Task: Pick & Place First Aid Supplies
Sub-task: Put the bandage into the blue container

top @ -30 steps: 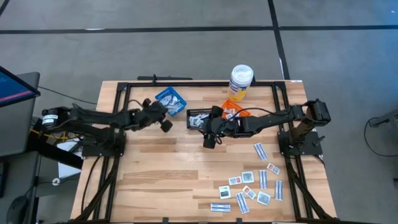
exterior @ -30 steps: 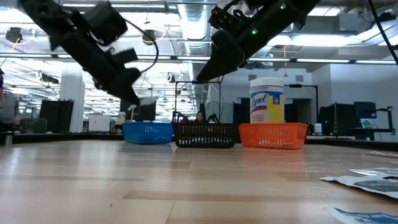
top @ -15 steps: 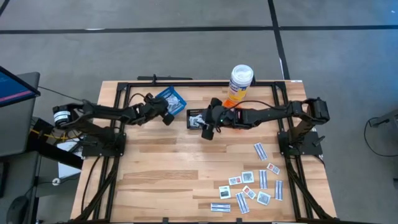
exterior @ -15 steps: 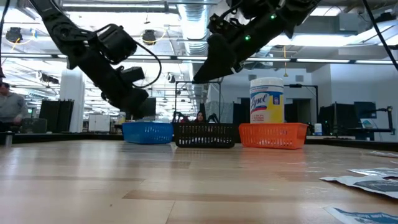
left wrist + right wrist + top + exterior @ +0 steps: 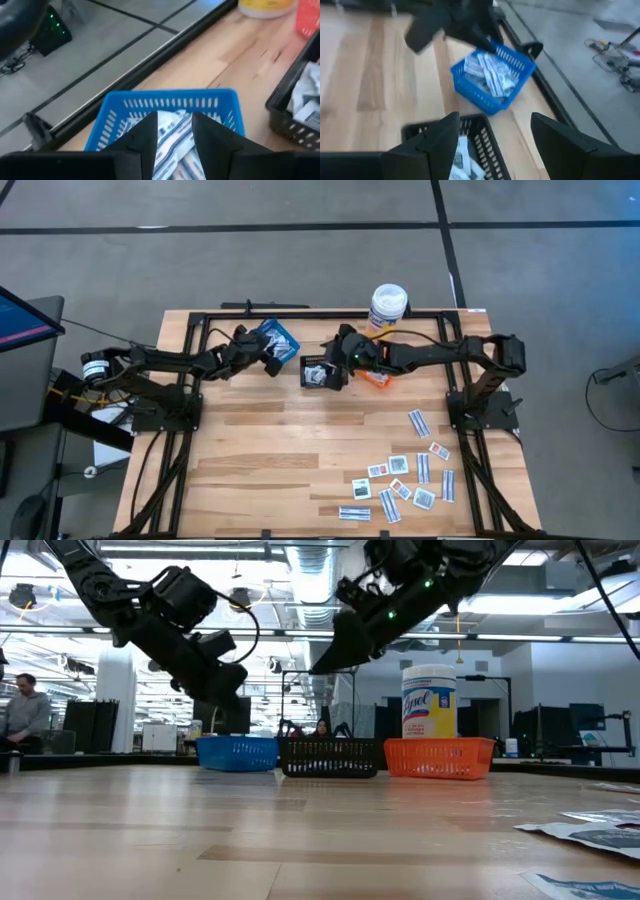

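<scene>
My left gripper (image 5: 175, 120) hangs open just above the blue basket (image 5: 170, 102), at the table's far left (image 5: 268, 352). Striped white packets (image 5: 172, 142) lie in that basket and show through the gap between the fingers. My right gripper (image 5: 492, 142) stands partly open above the black basket (image 5: 480, 135), which holds white packets (image 5: 461, 157); in the high view it is at the far middle (image 5: 335, 368). More first aid supplies (image 5: 400, 480) lie loose and flat on the wood near the front right.
Three baskets stand in a row at the far edge: blue (image 5: 238, 752), black (image 5: 330, 756) and orange (image 5: 440, 758), with a white bottle (image 5: 430, 700) behind the orange one. The orange basket (image 5: 377, 375) lies partly under my right arm. A black frame rims the table.
My left gripper has gone toward the far edge, over the blue basket; the small white packet at its tips a second ago no longer shows there. My right gripper, staying open, has gone toward the far edge and come over the black basket.
</scene>
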### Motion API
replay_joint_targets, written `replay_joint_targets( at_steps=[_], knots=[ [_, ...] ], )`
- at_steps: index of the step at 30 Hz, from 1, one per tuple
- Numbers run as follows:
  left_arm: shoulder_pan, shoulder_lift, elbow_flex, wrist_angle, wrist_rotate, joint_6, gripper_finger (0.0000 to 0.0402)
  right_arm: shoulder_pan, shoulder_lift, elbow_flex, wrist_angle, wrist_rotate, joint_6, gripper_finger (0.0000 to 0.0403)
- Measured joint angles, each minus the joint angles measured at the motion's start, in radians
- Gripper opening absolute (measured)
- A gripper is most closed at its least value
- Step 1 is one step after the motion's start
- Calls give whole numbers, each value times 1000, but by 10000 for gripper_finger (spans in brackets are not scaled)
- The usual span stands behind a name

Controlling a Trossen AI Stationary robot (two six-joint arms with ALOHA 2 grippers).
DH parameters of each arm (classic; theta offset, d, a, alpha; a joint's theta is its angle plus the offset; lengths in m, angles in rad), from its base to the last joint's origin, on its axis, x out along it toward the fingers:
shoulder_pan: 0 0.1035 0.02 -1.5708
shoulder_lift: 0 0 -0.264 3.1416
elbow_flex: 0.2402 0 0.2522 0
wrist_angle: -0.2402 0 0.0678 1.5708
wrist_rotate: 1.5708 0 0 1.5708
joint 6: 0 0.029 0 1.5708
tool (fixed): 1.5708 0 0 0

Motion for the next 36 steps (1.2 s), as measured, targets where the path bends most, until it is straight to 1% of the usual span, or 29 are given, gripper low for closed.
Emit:
replay_joint_targets(
  at_steps=[2, 4, 11, 13, 18, 22, 25, 28, 30, 33, 35, 36],
  knots=[
    [-1, 0, 0, 8, 26, 11, 119, -16, 8, -1, -31, -24, 23, 240],
    [-4, 0, 0, 11, 54, 17, 117, -28, 32, 1, -19, -43, 30, 240],
    [-3, 2, 0, 29, 71, 18, 118, -58, 69, -2, -22, -45, 33, 240],
    [-3, 2, 0, 31, 121, 18, 117, -56, 67, -1, -23, -45, 34, 240],
    [-3, 2, 0, 38, 276, 18, 121, -42, 67, 0, -92, -44, 60, 240],
    [-12, 2, 0, 94, 385, 18, 122, -33, 63, -1, -144, -43, 76, 240],
    [-17, 2, 0, 180, 445, 18, 118, -21, 33, 0, -165, -41, 87, 240],
    [-16, 2, 0, 233, 474, 18, 114, -4, -7, 0, -216, -40, 91, 240],
    [-16, 2, 0, 243, 475, 21, 112, 12, -45, 0, -240, -9, 95, 240],
    [-14, 2, 0, 243, 477, 80, 112, 43, -127, 0, -304, 121, 96, 240],
    [-14, 2, 0, 245, 477, 128, 113, 64, -196, 0, -419, 183, 119, 240],
    [-14, 2, 2, 251, 473, 166, 113, 75, -234, 0, -484, 194, 153, 240]
  ],
)
